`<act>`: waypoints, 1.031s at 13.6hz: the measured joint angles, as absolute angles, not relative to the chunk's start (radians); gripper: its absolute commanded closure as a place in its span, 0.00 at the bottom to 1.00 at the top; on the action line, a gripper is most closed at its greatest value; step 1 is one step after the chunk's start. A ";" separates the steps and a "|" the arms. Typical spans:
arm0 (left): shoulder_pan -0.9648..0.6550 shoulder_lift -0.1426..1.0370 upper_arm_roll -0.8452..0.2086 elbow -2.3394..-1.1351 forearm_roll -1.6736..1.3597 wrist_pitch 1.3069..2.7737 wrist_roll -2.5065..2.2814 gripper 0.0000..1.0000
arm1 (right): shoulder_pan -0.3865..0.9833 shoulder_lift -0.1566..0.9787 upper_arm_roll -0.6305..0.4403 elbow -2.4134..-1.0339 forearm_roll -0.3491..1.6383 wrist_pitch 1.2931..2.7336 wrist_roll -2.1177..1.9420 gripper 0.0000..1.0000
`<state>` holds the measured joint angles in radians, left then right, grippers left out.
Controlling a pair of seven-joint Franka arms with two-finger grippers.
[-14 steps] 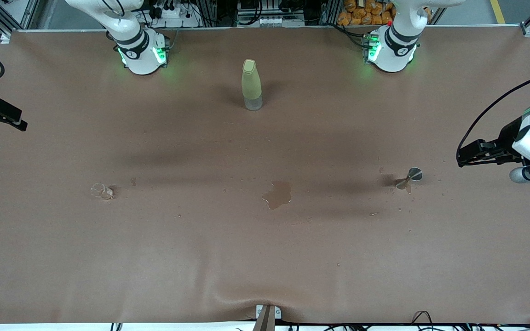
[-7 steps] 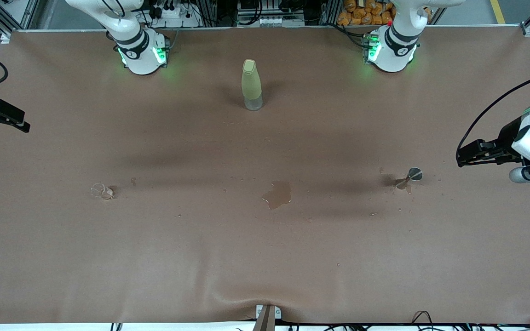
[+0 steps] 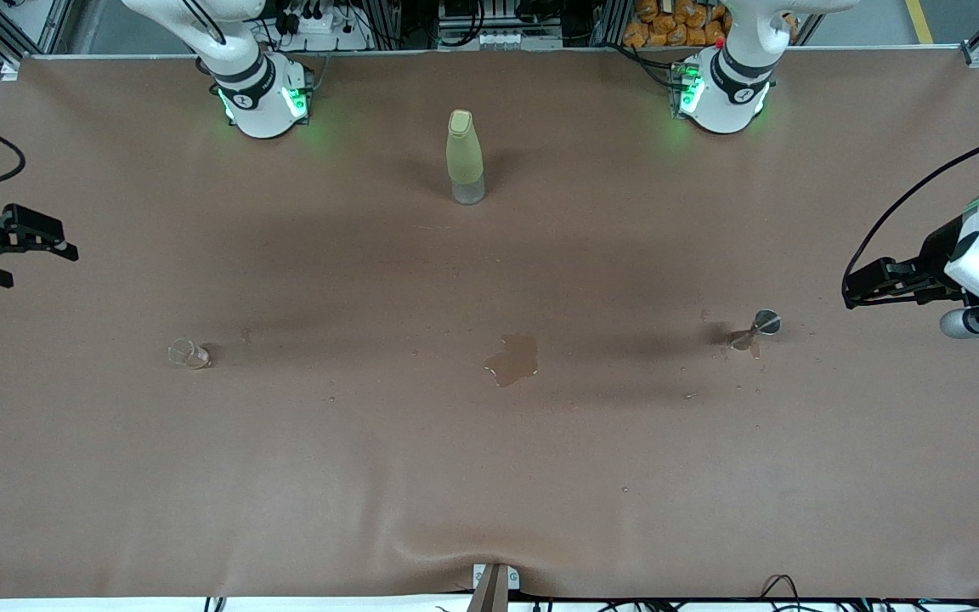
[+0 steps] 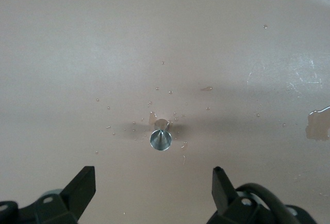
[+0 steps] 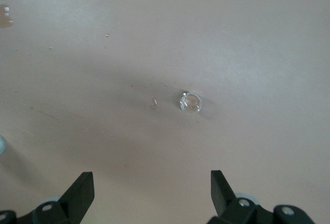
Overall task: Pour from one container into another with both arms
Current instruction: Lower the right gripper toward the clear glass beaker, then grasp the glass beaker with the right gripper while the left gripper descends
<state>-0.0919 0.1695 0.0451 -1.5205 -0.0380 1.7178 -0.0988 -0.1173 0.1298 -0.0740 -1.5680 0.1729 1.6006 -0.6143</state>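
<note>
Front view. Right gripper (image 3: 35, 242) in the air over the right arm's end of the table (image 3: 489, 476), fingers parted, nothing held. Stemless cup (image 3: 186, 354) standing on the cloth well apart from that gripper, toward the table's middle. Left gripper (image 3: 868, 285) in the air over the left arm's end, empty; spread not readable here. Stemmed glass (image 3: 755, 330) near it, apparently standing upright, open bowl turned up toward the camera. Puddle (image 3: 513, 359) between the two vessels, droplets scattered about. Yellow-green bottle (image 3: 464, 157) upright between the bases, untouched.

Left wrist view. Fingers (image 4: 80, 188) wide apart, holding nothing. Stemmed glass (image 4: 161, 138) ahead of the gap, roughly centred, amid droplets.

Right wrist view. Fingers (image 5: 80, 190) wide apart, empty. Stemless cup (image 5: 191, 101) ahead of the gap, off centre toward one finger.

Judgement: approach step, no grasp yet. Recommended: centre the cup before descent; close gently on thin, wet, slippery glass.
</note>
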 measured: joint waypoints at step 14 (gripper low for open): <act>-0.025 0.174 0.049 -1.522 -0.188 1.717 0.399 0.00 | -0.425 0.608 -0.080 -1.586 0.843 1.630 -1.986 0.00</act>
<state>-0.0249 0.1736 0.0491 -1.5222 -0.1877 1.7174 0.3990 -0.4249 0.6080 -0.0802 -1.5856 0.8427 1.6296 -1.9859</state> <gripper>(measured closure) 0.000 0.000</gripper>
